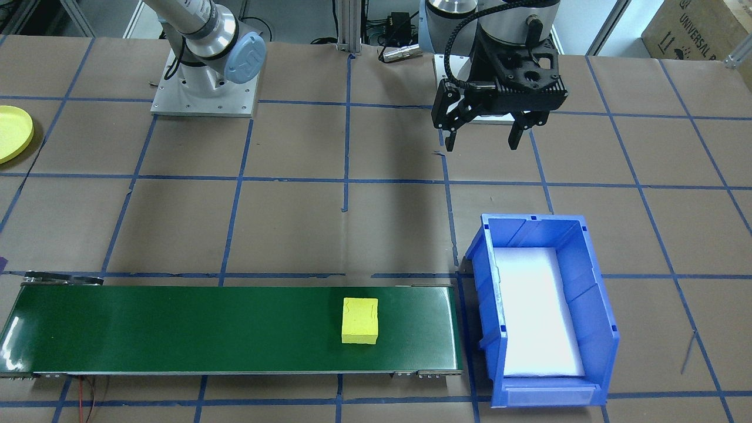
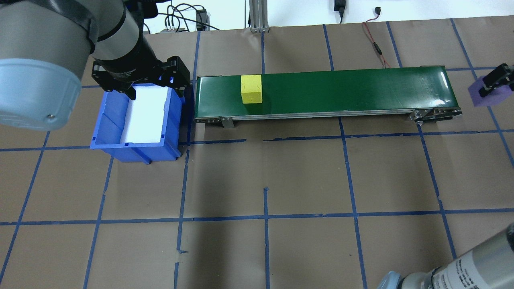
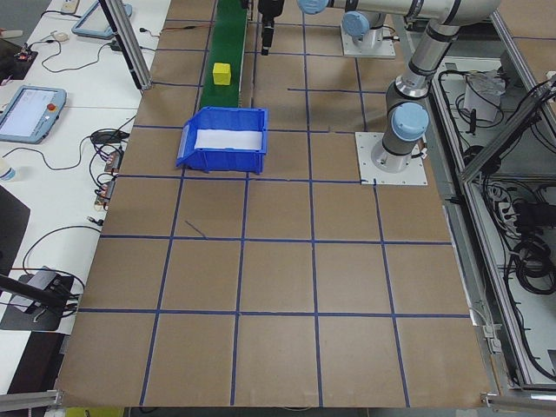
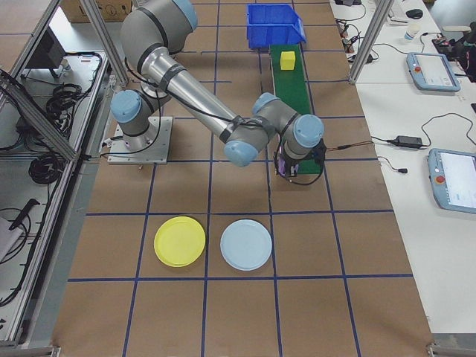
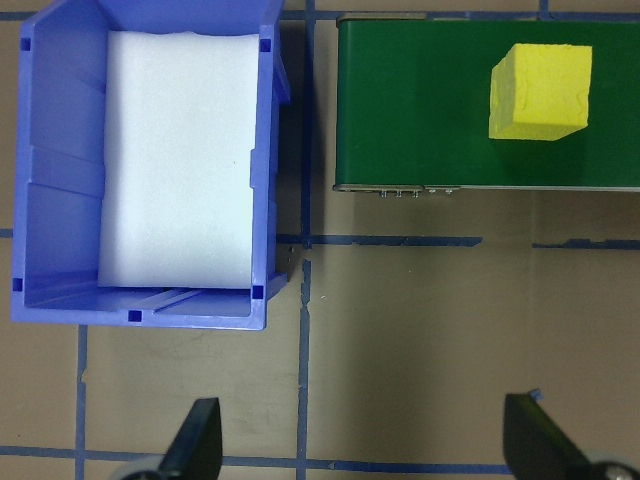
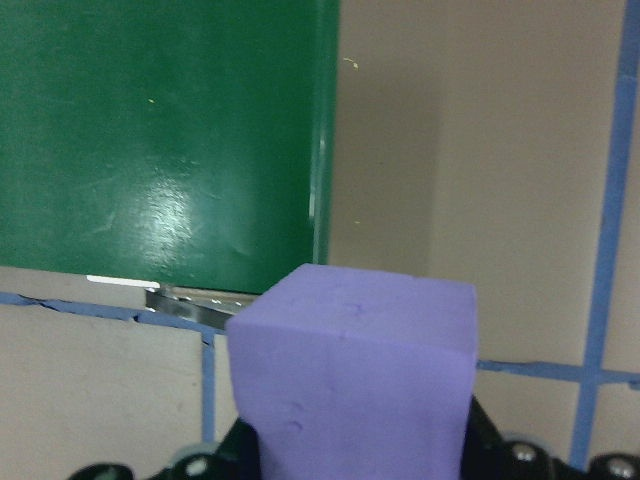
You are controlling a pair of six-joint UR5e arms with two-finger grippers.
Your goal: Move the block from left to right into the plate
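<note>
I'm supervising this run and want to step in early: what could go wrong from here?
1. The right gripper holds the purple block past the green belt; two plates lie near together, so it might drop into the pale blue plate instead of the yellow plate.
2. The yellow block sits on the belt while the left gripper hangs open by the blue bin; if the belt runs, it may arrive before the right arm frees up.

Overhead view: bin (image 2: pixel 136 120) at 9 o'clock, conveyor (image 2: pixel 341 92) just beside it toward 3. Block (image 2: pixel 251 89) on conveyor's bin end. Second block (image 2: pixel 488 94) past its 3 o'clock end.
</note>
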